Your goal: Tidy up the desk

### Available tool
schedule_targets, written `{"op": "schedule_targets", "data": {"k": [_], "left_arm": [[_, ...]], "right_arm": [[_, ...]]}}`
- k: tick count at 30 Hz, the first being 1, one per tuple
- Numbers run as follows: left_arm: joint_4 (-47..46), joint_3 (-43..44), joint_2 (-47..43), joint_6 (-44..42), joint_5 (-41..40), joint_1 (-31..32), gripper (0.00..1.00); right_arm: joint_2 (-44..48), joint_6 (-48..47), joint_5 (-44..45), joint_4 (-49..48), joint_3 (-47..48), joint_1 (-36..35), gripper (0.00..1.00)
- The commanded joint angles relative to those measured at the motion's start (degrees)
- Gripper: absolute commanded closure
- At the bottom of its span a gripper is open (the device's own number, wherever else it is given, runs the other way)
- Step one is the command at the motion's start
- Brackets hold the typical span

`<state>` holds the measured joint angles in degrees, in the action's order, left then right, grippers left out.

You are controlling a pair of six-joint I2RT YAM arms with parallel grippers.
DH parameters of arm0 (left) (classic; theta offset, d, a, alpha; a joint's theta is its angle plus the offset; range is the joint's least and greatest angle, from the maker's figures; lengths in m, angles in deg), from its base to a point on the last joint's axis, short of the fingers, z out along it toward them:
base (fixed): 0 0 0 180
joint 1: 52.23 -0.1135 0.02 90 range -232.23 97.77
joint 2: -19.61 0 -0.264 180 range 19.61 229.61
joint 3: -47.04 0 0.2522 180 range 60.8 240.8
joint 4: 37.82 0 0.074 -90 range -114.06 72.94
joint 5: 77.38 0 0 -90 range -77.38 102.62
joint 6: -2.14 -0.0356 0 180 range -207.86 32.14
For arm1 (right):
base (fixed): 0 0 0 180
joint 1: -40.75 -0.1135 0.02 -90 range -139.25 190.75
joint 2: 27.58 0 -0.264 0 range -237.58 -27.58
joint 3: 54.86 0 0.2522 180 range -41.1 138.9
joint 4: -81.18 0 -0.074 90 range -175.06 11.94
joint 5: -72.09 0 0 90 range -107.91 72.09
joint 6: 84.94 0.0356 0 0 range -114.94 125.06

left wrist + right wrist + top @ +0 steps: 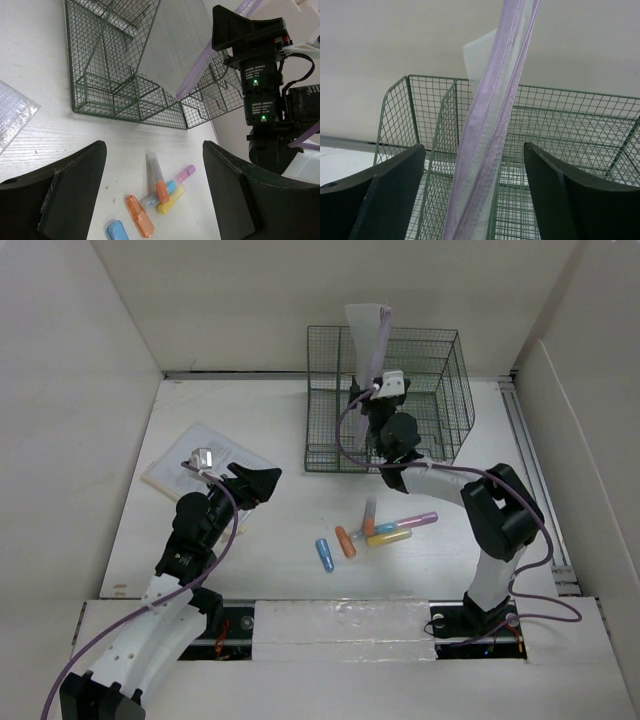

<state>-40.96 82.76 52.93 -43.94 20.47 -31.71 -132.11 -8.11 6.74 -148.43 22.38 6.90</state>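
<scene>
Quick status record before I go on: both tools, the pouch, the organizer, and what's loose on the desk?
right tool: open, fingers either side of the pouch, not touching it
left tool: open, empty, hovering by the notepad
pouch: clear with lilac zipper, standing tilted in the wire organizer
wire organizer: dark green, at the far side of the desk
markers: six, loose on the desk in front of the organizer
notepad: flat on the desk, on the left arm's side
</scene>
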Motion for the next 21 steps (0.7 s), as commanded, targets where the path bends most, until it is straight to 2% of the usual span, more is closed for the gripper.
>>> {"op": "schedule_targets", "data": {"k": [1, 4, 12, 20, 21], "left_arm": [[-2.17, -0.69, -0.98, -0.24, 0.58, 0.05, 0.27], [-2.17, -0.86, -0.89, -0.15, 0.84, 0.05, 0.27], [-3.83, -1.30, -0.27, 0.37, 1.28, 0.05, 0.27], [-5.59, -1.21, 1.04, 0.38, 2.51, 0.05, 0.27], [-5.77, -1.13, 1.39, 0.46, 2.69, 0.05, 0.27]], "right_arm": [[3.88, 2.70, 1.81, 6.38, -0.03, -0.52, 0.09], [5.12, 3.23, 2.25, 11.58, 2.16, -0.52, 0.00], [9.52, 10.79, -0.12, 42.50, 17.80, 1.94, 0.00], [9.09, 14.99, -1.09, 61.34, 32.83, 5.54, 0.00], [7.43, 15.10, -1.70, 65.09, 36.85, 6.07, 0.00]]}}
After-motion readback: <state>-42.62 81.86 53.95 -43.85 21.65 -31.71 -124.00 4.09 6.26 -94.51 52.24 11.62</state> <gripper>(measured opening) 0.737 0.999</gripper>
